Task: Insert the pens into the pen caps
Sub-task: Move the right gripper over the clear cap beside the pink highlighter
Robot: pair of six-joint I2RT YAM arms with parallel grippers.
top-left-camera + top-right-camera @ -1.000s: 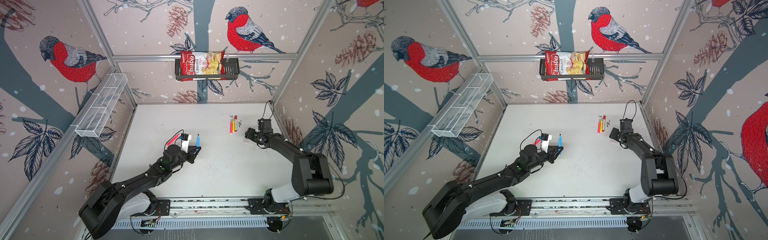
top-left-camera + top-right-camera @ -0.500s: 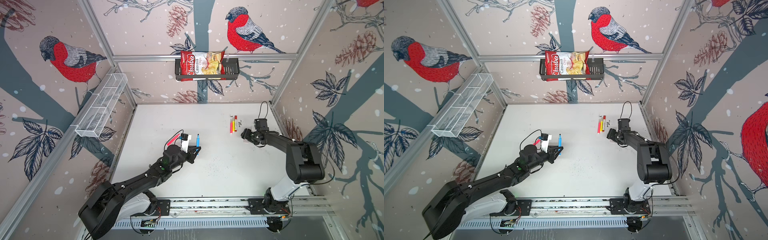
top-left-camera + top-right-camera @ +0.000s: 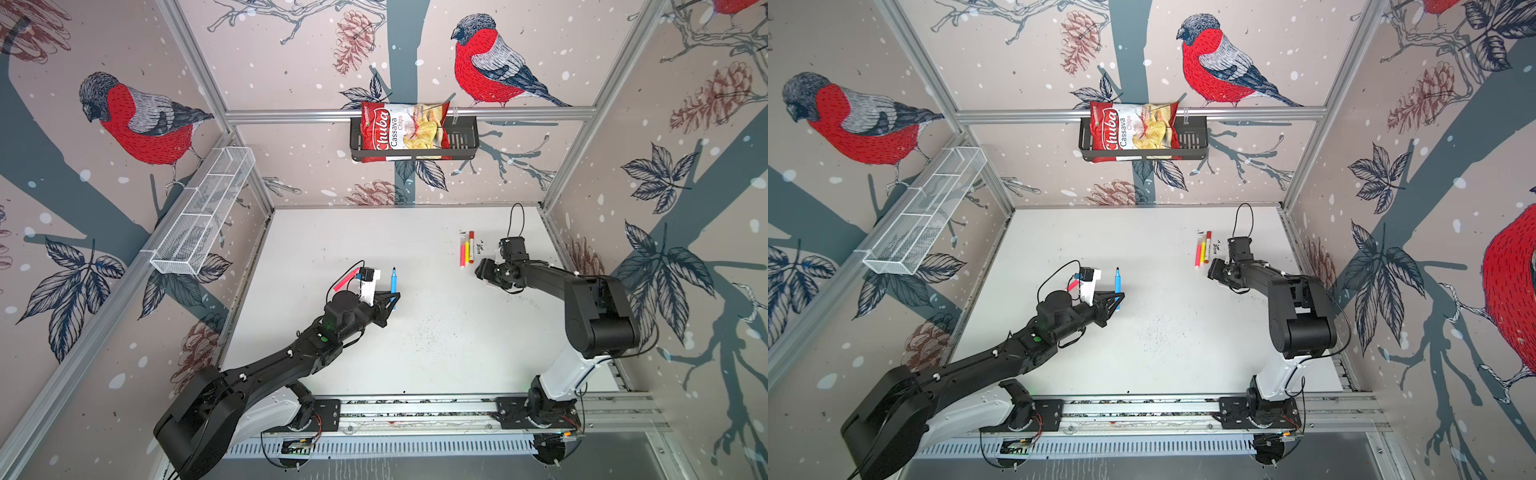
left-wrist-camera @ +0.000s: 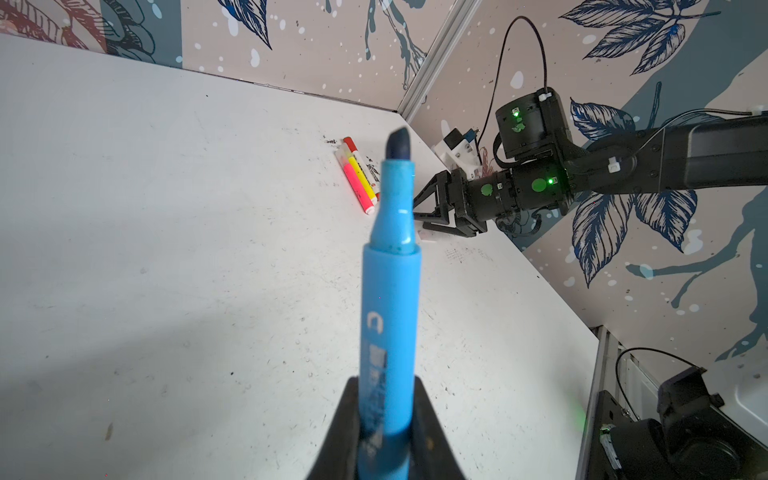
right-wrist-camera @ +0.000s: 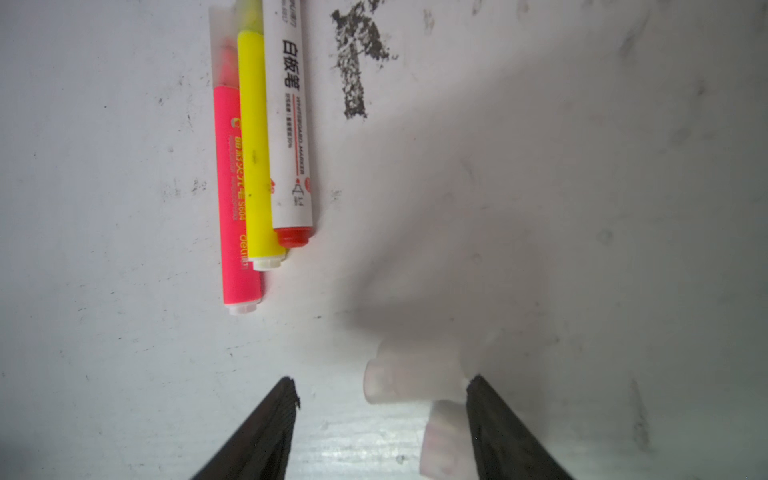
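My left gripper (image 3: 392, 300) (image 3: 1119, 300) is shut on a blue pen (image 3: 393, 284) (image 4: 390, 299), which it holds upright over the middle of the table with its dark tip bare. A pink pen (image 5: 235, 199), a yellow pen (image 5: 255, 145) and a white-barrelled pen (image 5: 293, 124) lie side by side at the back right (image 3: 466, 251). My right gripper (image 3: 478, 270) (image 5: 382, 382) hangs open just in front of them. Two translucent pen caps (image 5: 409, 380) (image 5: 442, 440) lie between its fingers, close to one finger. A pink-red pen (image 3: 345, 280) lies beside my left wrist, partly hidden.
A black wall basket (image 3: 465, 141) with a crisp bag (image 3: 401, 131) hangs on the back wall. On the left wall is a white wire shelf (image 3: 199, 214). Dark scribble marks (image 5: 353, 62) stain the table next to the pens. The rail (image 3: 415, 409) runs along the front edge.
My right gripper has moved a little left and low over the caps, its arm folding in, and its jaws have narrowed slightly. The left arm and blue pen have not moved.
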